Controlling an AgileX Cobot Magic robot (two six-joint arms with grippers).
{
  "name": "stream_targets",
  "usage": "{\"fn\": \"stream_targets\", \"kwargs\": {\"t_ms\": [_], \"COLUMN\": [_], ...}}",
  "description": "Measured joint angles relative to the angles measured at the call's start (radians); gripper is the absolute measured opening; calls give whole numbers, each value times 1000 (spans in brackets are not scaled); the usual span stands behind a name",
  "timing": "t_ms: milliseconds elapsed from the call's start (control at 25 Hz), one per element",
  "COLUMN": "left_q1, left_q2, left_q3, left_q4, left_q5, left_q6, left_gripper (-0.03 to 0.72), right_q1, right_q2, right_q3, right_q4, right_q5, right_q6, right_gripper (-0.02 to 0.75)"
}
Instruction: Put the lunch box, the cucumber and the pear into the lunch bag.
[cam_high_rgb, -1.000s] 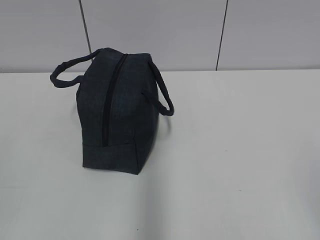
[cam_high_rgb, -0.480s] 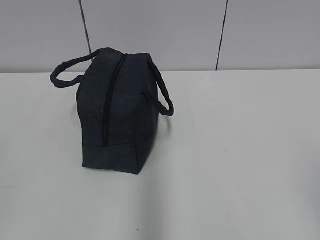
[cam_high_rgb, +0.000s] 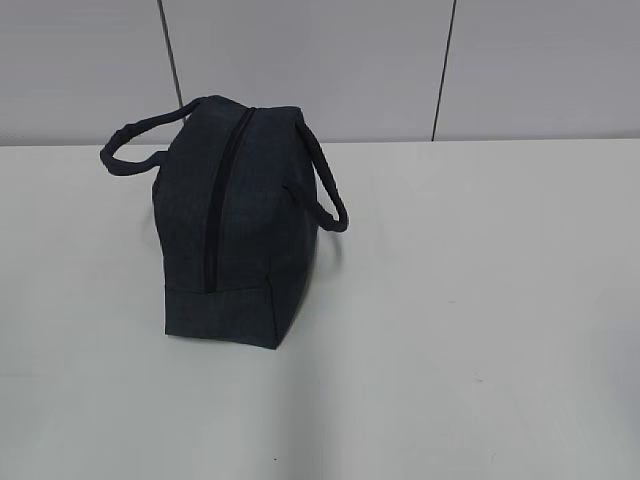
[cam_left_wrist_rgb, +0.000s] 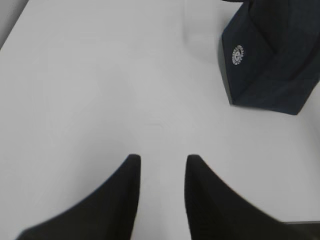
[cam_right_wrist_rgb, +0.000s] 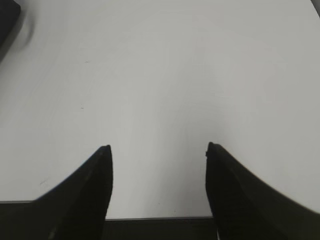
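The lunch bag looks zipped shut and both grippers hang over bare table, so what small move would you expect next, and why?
Probably the left gripper moves toward the lunch bag to open its zipper, which looks closed. That gripper sees the bag nearby; the right gripper sees only its edge. Both hold nothing, and no food shows.

Setting: a plain test bench, consistent with a lab. Bare white table (cam_high_rgb: 480, 300) set against a grey panelled wall (cam_high_rgb: 300, 60) with dark vertical seams; no domestic furnishings visible.
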Motion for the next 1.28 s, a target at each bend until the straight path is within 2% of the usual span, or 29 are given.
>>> {"fn": "stream_targets", "kwargs": {"t_ms": [760, 1000, 1280], "left_q1": [0, 52, 59], "left_q2": [0, -33, -34], "left_q3": [0, 1, 2], "left_q4": [-17, -14, -14], "left_q5": [0, -3, -3], "left_q6": [25, 25, 25], "left_gripper": [235, 235, 235], "right_q1": [0, -3, -27], "right_q2": [0, -75, -80], "right_q3": [0, 0, 0], "right_q4": [0, 0, -2], "right_q5": [0, 0, 4], "right_q6": [0, 0, 0], "right_gripper": [438, 438, 438]}}
